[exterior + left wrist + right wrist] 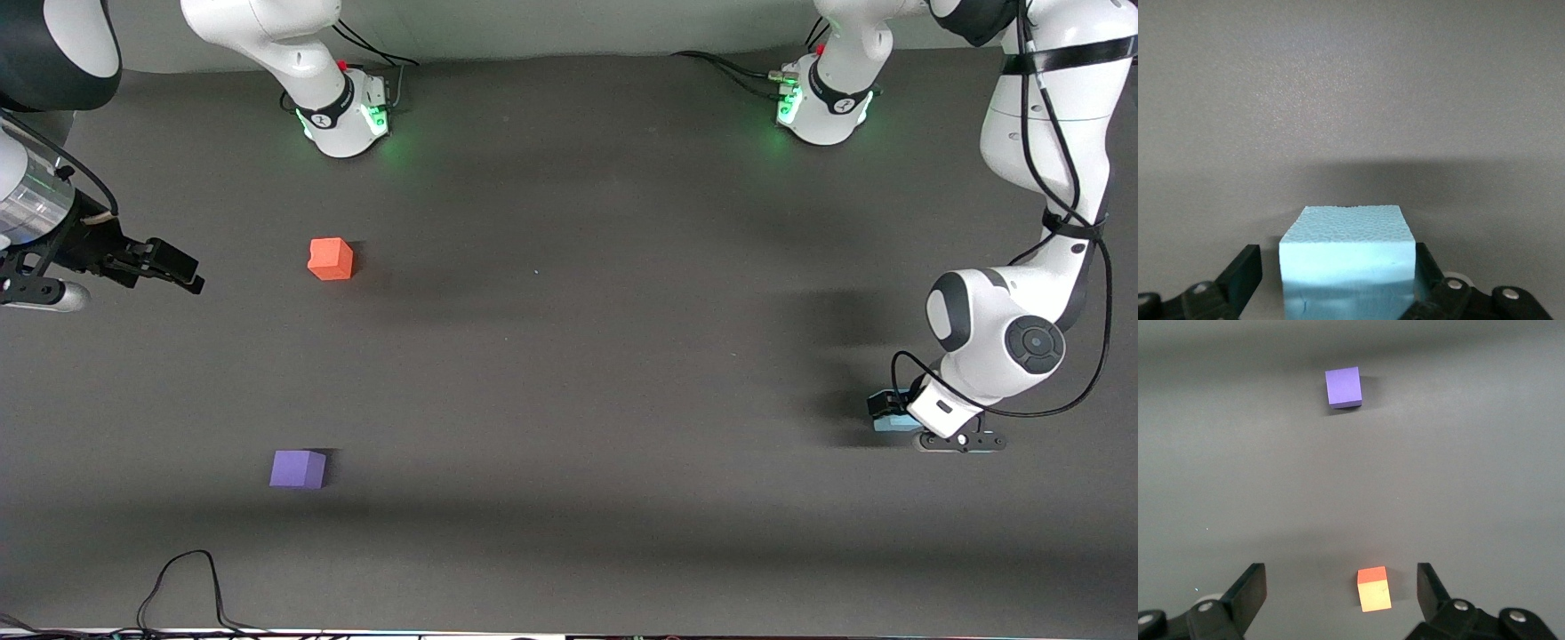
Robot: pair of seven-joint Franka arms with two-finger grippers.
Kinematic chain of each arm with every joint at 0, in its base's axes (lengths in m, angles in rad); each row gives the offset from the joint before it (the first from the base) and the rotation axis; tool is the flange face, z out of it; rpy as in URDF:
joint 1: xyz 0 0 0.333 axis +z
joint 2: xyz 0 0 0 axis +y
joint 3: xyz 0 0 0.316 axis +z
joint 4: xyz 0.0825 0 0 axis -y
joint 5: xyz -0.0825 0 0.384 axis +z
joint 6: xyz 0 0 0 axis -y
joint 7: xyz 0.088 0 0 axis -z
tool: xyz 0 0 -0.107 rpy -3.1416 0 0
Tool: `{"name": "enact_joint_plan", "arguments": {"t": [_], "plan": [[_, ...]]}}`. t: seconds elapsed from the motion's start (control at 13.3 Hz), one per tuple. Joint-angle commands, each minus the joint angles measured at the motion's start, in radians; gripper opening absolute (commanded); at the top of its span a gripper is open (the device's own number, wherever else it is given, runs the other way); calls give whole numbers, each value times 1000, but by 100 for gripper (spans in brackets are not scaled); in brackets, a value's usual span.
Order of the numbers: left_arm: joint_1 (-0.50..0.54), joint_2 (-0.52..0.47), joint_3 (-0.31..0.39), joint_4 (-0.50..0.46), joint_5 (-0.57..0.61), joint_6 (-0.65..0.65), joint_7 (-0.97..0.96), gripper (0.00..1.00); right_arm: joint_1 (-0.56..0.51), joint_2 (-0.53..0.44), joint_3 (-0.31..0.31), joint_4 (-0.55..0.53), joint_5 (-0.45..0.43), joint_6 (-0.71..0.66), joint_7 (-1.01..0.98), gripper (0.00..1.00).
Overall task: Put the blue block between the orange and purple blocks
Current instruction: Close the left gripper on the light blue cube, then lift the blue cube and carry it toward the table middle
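My left gripper [892,416] is down at the table at the left arm's end, and the blue block [1347,257] sits between its 2 fingers [1245,273]. In the left wrist view one finger is touching or almost touching the cube's side while the other stands slightly apart from it, so I judge the jaws are set around the block, not yet clamped on it; it rests on the dark mat. In the front view only a sliver of the block [896,424] shows under my wrist.

The other 2 blocks lie well apart from this hand, toward the right arm's end of the table. The orange block [331,259] lies farther from the front camera, the purple block [298,468] nearer to it, with a wide gap of bare mat between them. A cube has no long axis, so I only need to keep its faces square.

My right gripper [169,265] waits in the air at its own end, jaws spread wide and empty; it is much closer to the 2 blocks.

All 3 cubes look matte and foam-like, the blue one with a fine pebbled top. The mat [569,356] is a dull grey cloth.
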Motion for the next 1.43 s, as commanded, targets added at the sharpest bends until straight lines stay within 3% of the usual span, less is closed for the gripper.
{"name": "enact_joint_plan", "arguments": {"t": [0.0, 0.15, 0.23, 0.6, 0.9, 1.13, 1.35], "plan": [[1, -8, -1, -2, -1, -9, 4, 89, 3, -17, -7, -15, 9, -2, -21, 100], [1, -7, -4, -2, -1, -11, -3, 52, 2, -15, -7, -15, 9, 1, -21, 100], [2, -8, -1, -2, -1, -12, -3, 45, 2, -15, -7, -15, 9, 4, -21, 100], [4, -32, -1, 17, -1, -27, 13, 45, -4, -9, -14, -16, 9, 16, -21, 100], [21, -155, -4, 186, 5, -397, 20, 45, -3, -6, -23, -16, 9, 19, -23, 100], [-1, -192, -11, 295, 5, -569, 0, 45, -3, -6, -21, -16, 9, 21, -23, 100], [-106, -209, -14, 358, 8, -689, -92, 45, -3, -1, -21, -16, 9, 28, -24, 100]]}}
